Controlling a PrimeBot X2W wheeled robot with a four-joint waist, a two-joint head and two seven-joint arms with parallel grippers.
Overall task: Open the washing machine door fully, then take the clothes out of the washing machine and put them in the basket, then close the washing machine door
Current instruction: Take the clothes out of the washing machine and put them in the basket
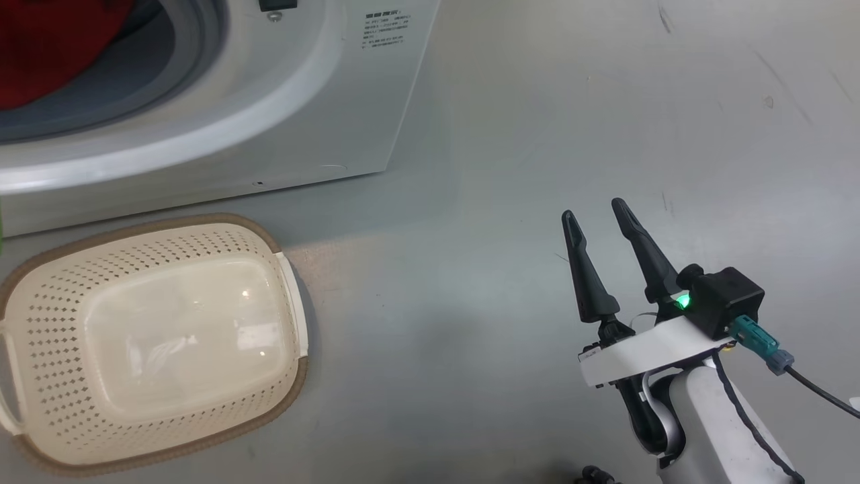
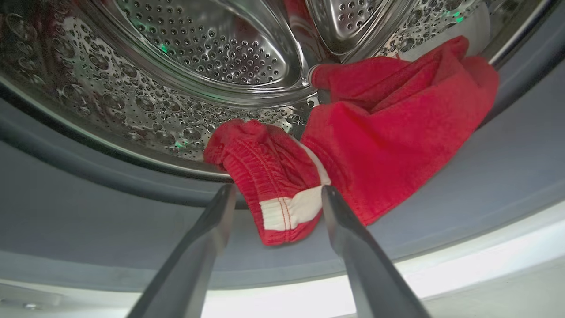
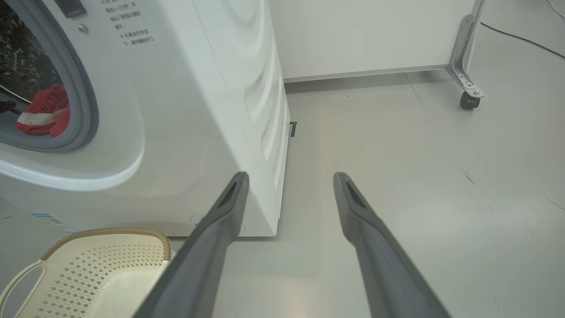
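left gripper (image 2: pixel 279 190), jaws spread and empty, faces red clothes (image 2: pixel 388 145) spilling over the washing machine (image 1: pixel 322 101) mouth; it should straddle the nearest bunch deep before clamping. basket (image 1: pixel 40 282) sits just beside the machine; right gripper (image 1: pixel 594 208) hangs with jaws parted too.

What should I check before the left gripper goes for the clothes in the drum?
1. Left gripper open: ok.
2. Clothes lined up with it: ok, a red-and-white folded end sits just ahead, between the tips.
3. Contact with the cloth: cannot tell.
4. Washing machine mouth unobstructed: ok.
5. Basket upright and empty on the floor before the machine: ok.
6. Right gripper open, holding nothing, apart from the machine: ok.
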